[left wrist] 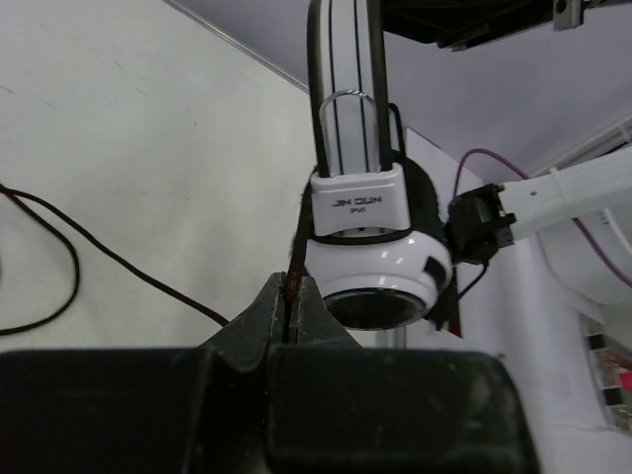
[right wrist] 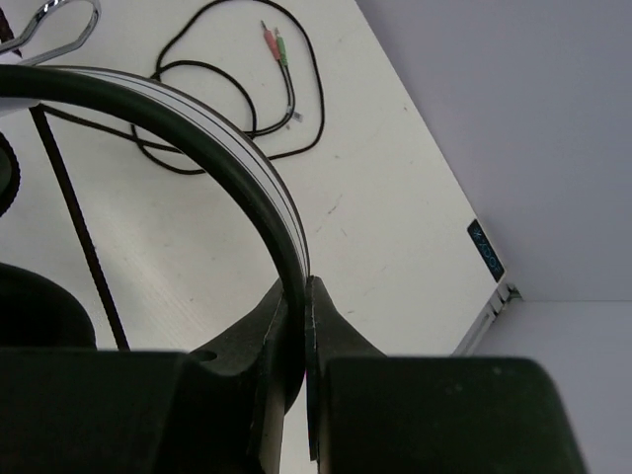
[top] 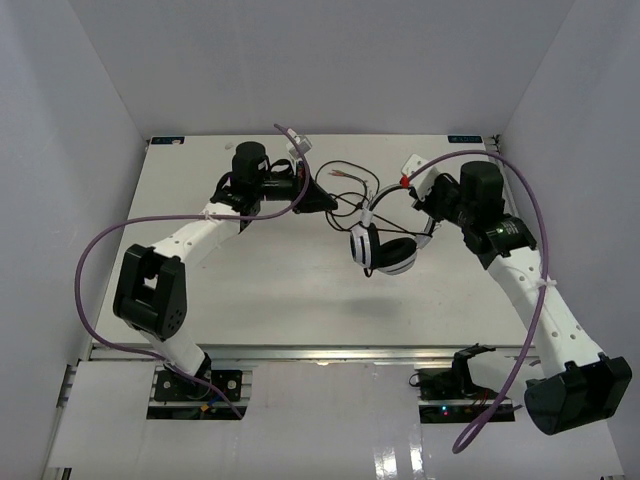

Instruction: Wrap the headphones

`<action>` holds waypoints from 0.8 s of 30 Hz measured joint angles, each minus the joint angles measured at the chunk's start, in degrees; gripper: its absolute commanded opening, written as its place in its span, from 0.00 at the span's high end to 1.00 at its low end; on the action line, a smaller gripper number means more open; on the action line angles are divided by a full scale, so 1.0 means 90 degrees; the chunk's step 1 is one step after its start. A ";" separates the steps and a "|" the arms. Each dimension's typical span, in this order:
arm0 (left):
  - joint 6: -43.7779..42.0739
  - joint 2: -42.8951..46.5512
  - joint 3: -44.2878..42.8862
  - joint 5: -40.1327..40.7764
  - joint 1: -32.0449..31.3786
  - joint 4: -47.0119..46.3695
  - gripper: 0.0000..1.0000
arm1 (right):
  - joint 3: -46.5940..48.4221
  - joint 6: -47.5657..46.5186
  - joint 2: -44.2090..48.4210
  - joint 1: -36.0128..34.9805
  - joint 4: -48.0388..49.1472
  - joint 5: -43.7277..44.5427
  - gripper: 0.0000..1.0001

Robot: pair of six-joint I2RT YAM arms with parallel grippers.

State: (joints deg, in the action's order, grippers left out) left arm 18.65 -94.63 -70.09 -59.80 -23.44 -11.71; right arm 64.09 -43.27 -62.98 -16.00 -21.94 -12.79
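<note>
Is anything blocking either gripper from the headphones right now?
Nothing visible does. The right gripper has its jaws shut on the headband of the headphones. The left gripper has its jaws pinched on the cord, close beside an earcup.

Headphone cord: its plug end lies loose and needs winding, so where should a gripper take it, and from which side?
Probably just behind the paired plugs, straight down from above: that stretch lies flat on the table, apart from the other strands.

Overhead plus wrist close-ups of headphones (top: 385, 255)
</note>
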 measured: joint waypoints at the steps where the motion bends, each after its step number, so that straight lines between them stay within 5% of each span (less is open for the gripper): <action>1: 0.0165 -0.0099 -0.0130 -0.0172 -0.0003 0.0215 1.00 | -0.0117 -0.0076 -0.0005 -0.0169 0.0165 0.0302 0.92; 13: 0.2312 -0.0357 -0.0195 -0.0428 -0.0621 0.0253 0.98 | -0.0665 0.0301 -0.1081 -0.1770 0.3547 0.4486 0.92; 18: 0.3418 -0.0351 0.0001 0.0671 -0.0885 -0.0779 0.82 | -0.0582 0.1057 -0.1550 -0.1976 0.4235 0.5549 0.92; 24: 0.4117 -0.0263 0.0072 0.2294 -0.1234 -0.1205 0.69 | -0.0074 0.2358 -0.1978 -0.1965 0.3718 0.6021 0.92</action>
State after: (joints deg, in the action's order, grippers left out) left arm 55.70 -96.99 -69.44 -39.15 -34.54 -22.56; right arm 63.43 -22.05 -80.79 -33.69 11.52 41.41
